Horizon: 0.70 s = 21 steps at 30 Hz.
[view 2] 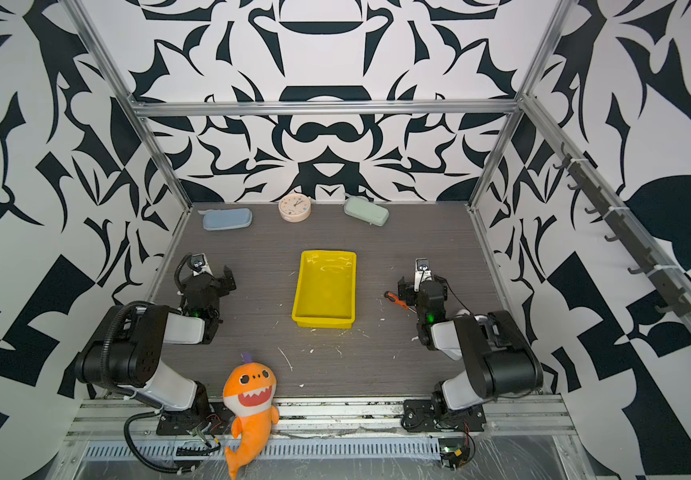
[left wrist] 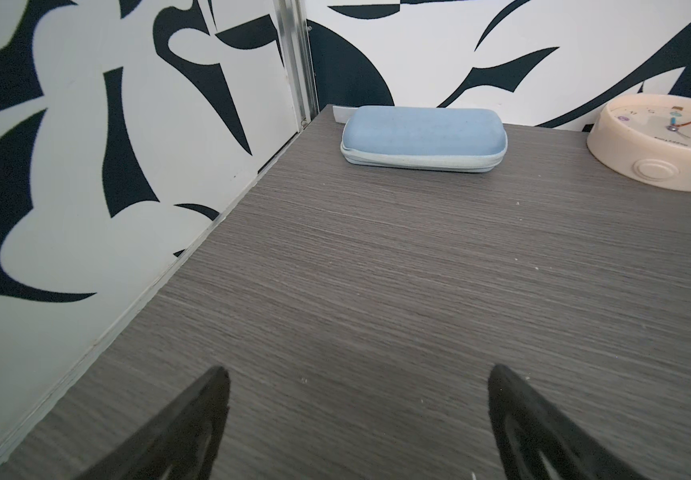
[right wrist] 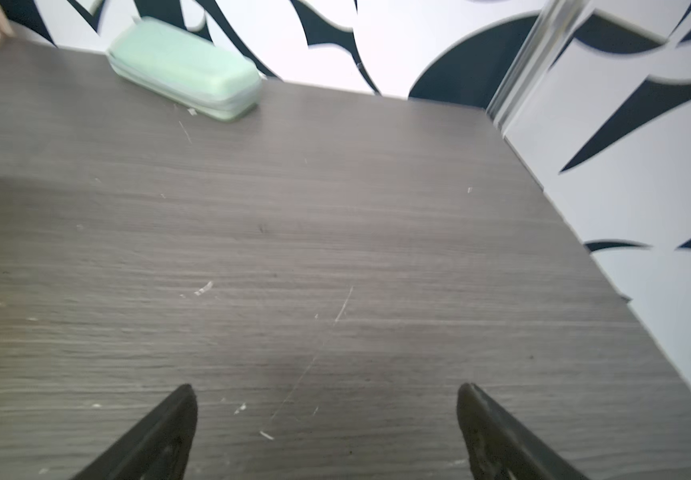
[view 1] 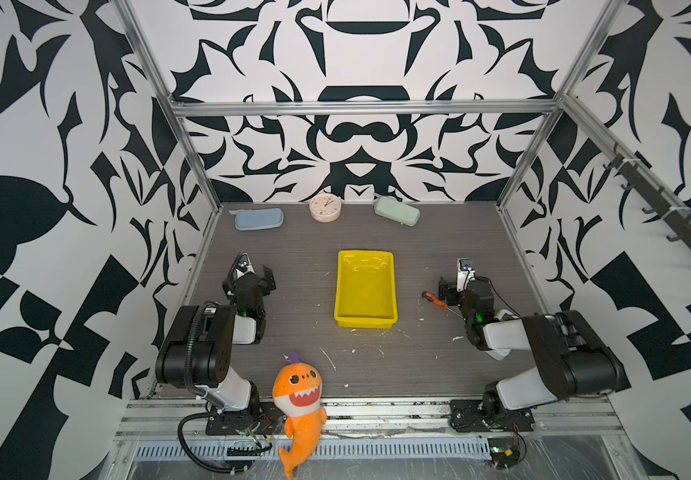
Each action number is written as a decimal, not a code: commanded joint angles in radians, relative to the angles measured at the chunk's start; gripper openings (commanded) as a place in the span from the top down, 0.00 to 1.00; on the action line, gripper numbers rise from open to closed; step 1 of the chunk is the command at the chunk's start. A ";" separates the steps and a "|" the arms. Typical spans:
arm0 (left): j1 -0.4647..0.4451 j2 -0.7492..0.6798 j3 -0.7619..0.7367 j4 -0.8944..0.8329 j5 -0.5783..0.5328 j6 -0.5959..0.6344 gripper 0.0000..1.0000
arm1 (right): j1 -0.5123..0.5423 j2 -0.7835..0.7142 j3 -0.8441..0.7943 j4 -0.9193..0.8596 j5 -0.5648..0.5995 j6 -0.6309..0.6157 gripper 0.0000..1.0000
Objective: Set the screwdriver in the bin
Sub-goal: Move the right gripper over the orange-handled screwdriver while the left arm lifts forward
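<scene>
Count from my station: one bin (view 1: 364,322), yellow and shallow, mid-table; one screwdriver (view 1: 435,300); two zip cases, one blue (view 1: 258,218) and one green (view 1: 396,210); one round clock (view 1: 325,207) between them at the far wall; one orange plush shark (view 1: 300,399) at the near edge; two arms. In both top views the screwdriver lies flat on the table (view 1: 294,249) to the right of the bin, clear of its rim, just beside the right arm's wrist, handle end toward the bin and shaft running back under that arm. Both arms sit folded, elbows raised near their bases and forearms low, each wrist aimed at the far wall. The left gripper (left wrist: 358,374) hovers low over the table on the bin's left, jaws apart, only bare wood grain showing between the fingers. The right gripper (right wrist: 325,390) stands with its jaws spread wide, likewise framing bare table, and I cannot see the screwdriver from its wrist camera.
</scene>
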 commanded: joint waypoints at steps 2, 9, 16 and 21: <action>-0.004 -0.018 -0.021 0.032 -0.008 -0.010 0.00 | 0.020 -0.164 0.219 -0.402 0.058 0.067 0.00; -0.004 -0.016 -0.015 0.023 -0.007 -0.006 0.00 | 0.020 -0.045 0.515 -0.837 -0.045 0.435 0.00; -0.004 -0.011 -0.006 0.012 -0.011 -0.003 0.00 | 0.028 0.080 0.523 -0.912 -0.138 0.665 0.00; -0.002 -0.011 -0.001 0.003 -0.020 -0.006 0.00 | 0.108 -0.087 0.394 -0.831 0.074 0.618 0.00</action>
